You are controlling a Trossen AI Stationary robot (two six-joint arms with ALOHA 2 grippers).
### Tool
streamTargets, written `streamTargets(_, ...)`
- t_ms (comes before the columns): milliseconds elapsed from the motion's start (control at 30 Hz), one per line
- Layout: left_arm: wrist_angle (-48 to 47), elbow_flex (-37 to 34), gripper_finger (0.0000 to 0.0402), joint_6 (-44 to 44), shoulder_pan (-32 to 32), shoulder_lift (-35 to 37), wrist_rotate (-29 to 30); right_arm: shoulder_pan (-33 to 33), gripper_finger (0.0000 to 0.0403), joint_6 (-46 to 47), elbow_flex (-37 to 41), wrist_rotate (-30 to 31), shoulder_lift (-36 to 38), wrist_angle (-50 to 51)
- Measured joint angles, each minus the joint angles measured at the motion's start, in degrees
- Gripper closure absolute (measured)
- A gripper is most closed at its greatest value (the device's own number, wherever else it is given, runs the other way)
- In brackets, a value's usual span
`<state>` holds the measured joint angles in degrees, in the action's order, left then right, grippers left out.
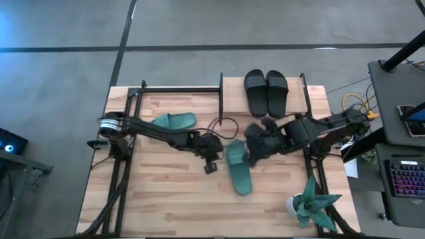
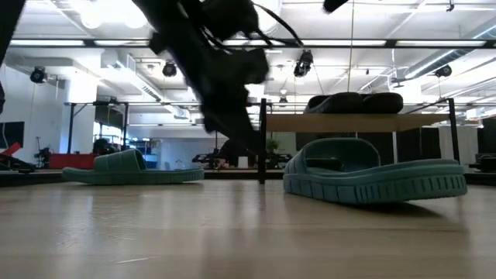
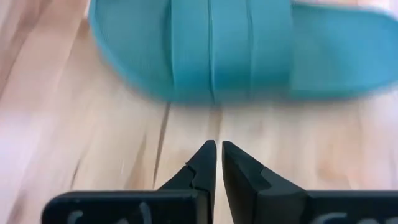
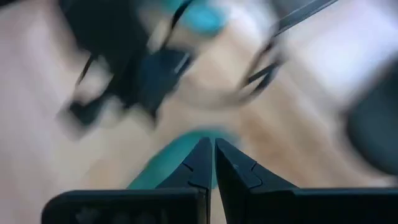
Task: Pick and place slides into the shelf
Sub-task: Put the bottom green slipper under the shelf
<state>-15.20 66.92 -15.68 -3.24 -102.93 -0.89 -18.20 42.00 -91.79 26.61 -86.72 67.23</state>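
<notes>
Left gripper [image 3: 217, 163]: fingers nearly together with only a thin slit between them, holding nothing; it hangs near the worktop centre, its tips pointing at the side of a teal slide.
Right gripper [image 4: 214, 163]: fingers pressed together, empty; it is just at 3 o'clock of the left gripper, above the strap end of the same slide.
Teal-green rubber slide, centre [image 1: 239, 170]: lies flat on the light wooden worktop [image 1: 166, 199], between both grippers, toe toward 12 o'clock.
Second teal-green slide [image 1: 174, 121]: at 10 o'clock of the centre, under the left arm.
Pair of matte black slides [image 1: 266, 91]: side by side on the plywood top board of the small black-framed shelf [image 1: 232, 93], at 12 o'clock.
Teal spiky plant [image 1: 312, 202]: at 4 o'clock, near the worktop corner.
</notes>
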Motion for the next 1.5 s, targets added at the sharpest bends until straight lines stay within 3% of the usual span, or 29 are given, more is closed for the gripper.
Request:
streamTargets(100, -3.34, -1.4, 0.039, -0.09, -1.4, 5.2, 0.29, -2.78, 0.039, -0.26, 0.51, -7.38, -0.56, 0.3)
streamTargets(300, -3.9, -6.0, 0.0391, -5.05, -3.51, 18.31, 4.23, -4.61, 0.039, 3.09, 5.38, -16.57, -1.03, -2.19)
streamTargets(500, -5.04, -14.11, 0.0391, -12.53, -5.22, 31.32, 11.47, -4.93, 0.039, 7.45, 16.38, -25.02, -1.26, -18.62)
streamTargets(633, -4.93, -20.44, 0.0391, -19.02, -6.87, 38.41, 14.37, -6.75, 0.039, 12.92, 23.6, -25.58, -1.28, -28.12)
streamTargets(767, -4.28, -25.79, 0.0391, -23.94, -8.84, 43.11, 16.95, -9.2, 0.039, 19.06, 27.35, -25.62, -1.28, -30.14)
streamTargets(933, -2.8, -30.1, 0.0391, -26.71, -10.19, 45.01, 17.44, -11.8, 0.039, 25.09, 30.94, -29.94, -1.56, -36.93)
streamTargets(1133, -2.51, -31.07, 0.0391, -27.26, -10.36, 44.04, 17.46, -12.92, 0.039, 32.37, 34.83, -30.25, -5.04, -46.38)
streamTargets(1400, -1.43, -31.0, 0.0391, -25.72, -10.36, 42.95, 17.47, -12.92, 0.039, 32.68, 33.27, -31.48, -12.05, -50.08)
streamTargets(1500, -1.43, -31.04, 0.0391, -25.71, -10.36, 42.62, 17.46, -12.9, 0.039, 32.57, 32.38, -29.02, -13.81, -49.37)
